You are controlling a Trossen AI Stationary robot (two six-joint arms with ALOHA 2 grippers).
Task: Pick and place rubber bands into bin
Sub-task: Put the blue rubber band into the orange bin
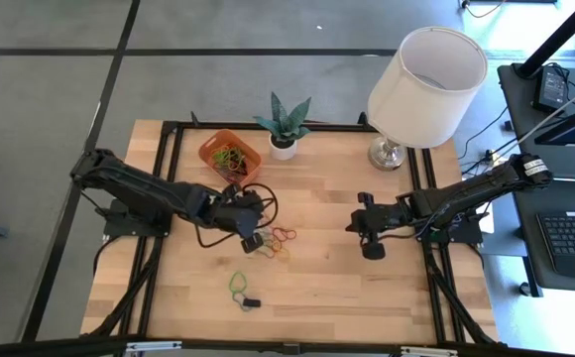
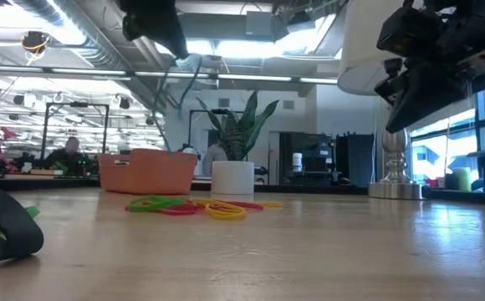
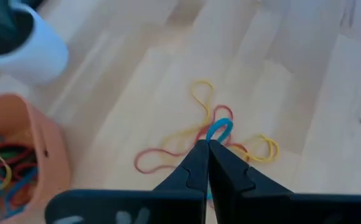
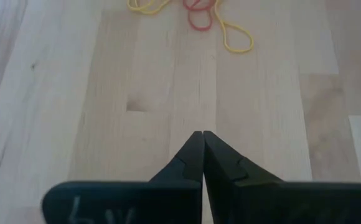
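My left gripper (image 1: pixel 256 240) (image 3: pixel 208 144) hovers above the table, shut on a blue rubber band (image 3: pixel 218 129), right over a loose pile of red and yellow rubber bands (image 1: pixel 280 242) (image 3: pixel 202 93) (image 2: pixel 192 206) that lie flat on the wood. The orange bin (image 1: pixel 208 147) (image 3: pixel 43 155) (image 2: pixel 146 171) stands toward the far left and holds several coloured bands. A green band (image 1: pixel 237 284) lies by a small black piece near the near edge. My right gripper (image 1: pixel 355 226) (image 4: pixel 203 135) is shut, raised over bare wood right of the pile. My left gripper pinches the blue rubber band between its fingertips (image 3: pixel 196 155). A small loop of the band (image 3: pixel 218 129) sticks out past the tips. The fingers slant downward over the pile. In the low view the band (image 2: pixel 188 63) hangs clear of the table under the gripper.
A small plant in a white pot (image 1: pixel 284 147) stands just right of the bin. A table lamp with a white shade (image 1: pixel 424 74) occupies the far right corner. Bare wood stretches between the two grippers and toward the near edge.
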